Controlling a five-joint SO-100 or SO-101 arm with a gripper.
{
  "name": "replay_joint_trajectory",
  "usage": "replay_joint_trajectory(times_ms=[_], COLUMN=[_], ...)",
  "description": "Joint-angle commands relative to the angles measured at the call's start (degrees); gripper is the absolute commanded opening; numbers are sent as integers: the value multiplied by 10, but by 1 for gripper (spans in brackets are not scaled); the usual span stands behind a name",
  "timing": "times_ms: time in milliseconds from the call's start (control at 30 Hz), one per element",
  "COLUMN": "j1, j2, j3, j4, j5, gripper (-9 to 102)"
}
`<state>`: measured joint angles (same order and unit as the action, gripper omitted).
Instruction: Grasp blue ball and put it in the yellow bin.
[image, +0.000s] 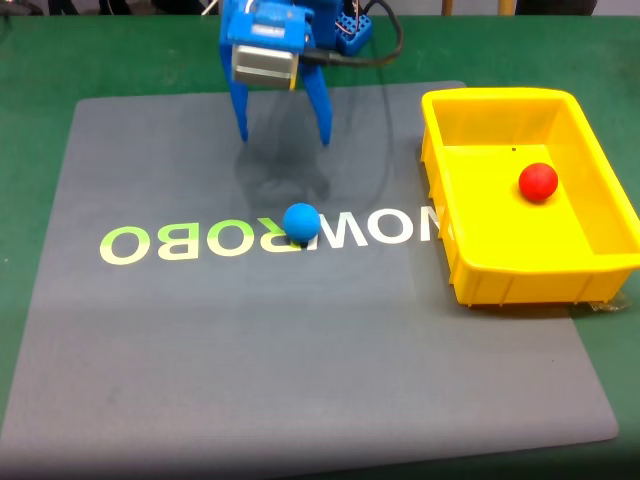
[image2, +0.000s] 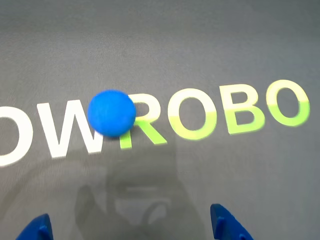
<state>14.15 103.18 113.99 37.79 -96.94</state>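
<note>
The blue ball (image: 301, 222) (image2: 111, 113) rests on the grey mat, on the printed lettering. My blue gripper (image: 284, 135) hovers above and behind it in the fixed view, open, with nothing between its two fingers. In the wrist view the fingertips (image2: 227, 224) poke in at the bottom corners, well apart, and the ball lies ahead of them, left of centre. The yellow bin (image: 480, 270) stands at the mat's right edge.
A red ball (image: 538, 182) lies inside the bin. The grey mat (image: 300, 370) with "ROBO" lettering (image: 200, 243) covers a green table (image: 30, 60). A black cable (image: 385, 55) hangs off the arm at the back.
</note>
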Motion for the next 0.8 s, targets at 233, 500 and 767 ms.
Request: replay_joint_trajectory(times_ms=[233,500,767], j1=[-29,-48,-52], j2=[-185,-258,-307], j3=[-199,-251,-277], j4=[-18,-18,-17], j5=[5,8,11], gripper=[35,35,33])
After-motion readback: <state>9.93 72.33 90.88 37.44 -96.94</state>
